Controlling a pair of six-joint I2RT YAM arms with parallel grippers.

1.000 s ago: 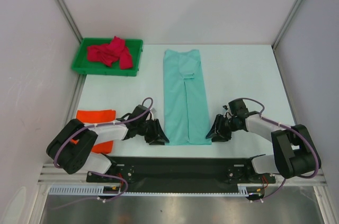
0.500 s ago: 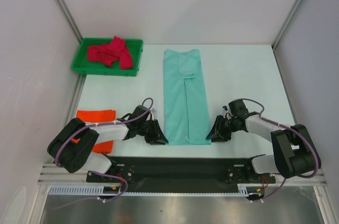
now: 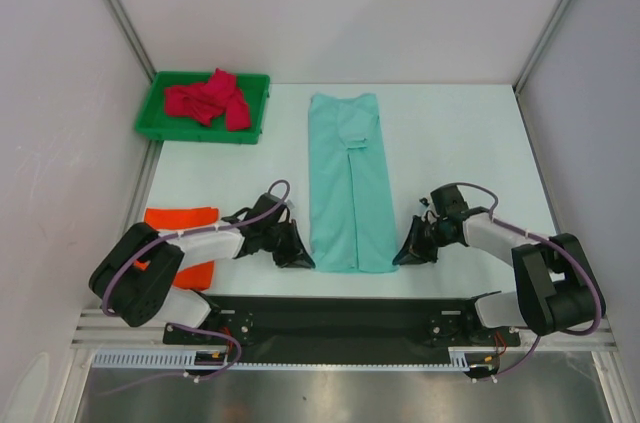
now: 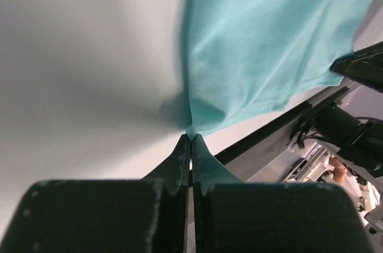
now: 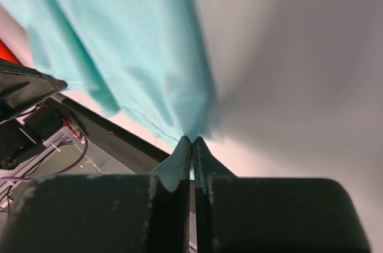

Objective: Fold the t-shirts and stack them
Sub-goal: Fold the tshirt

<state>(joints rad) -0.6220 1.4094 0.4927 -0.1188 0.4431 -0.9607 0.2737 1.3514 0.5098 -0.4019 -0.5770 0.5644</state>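
Note:
The mint green t-shirt lies folded into a long narrow strip down the middle of the table. My left gripper is shut on its near left corner. My right gripper is shut on its near right corner. Both corners are lifted slightly off the table. The orange t-shirt lies folded at the near left, partly under my left arm. The crimson red t-shirt lies crumpled in the green tray at the far left.
A black base rail runs along the near table edge, just behind both grippers. White walls close in the left, right and far sides.
Both grippers have closed, holding the shirt's near corners. Nothing else moved.

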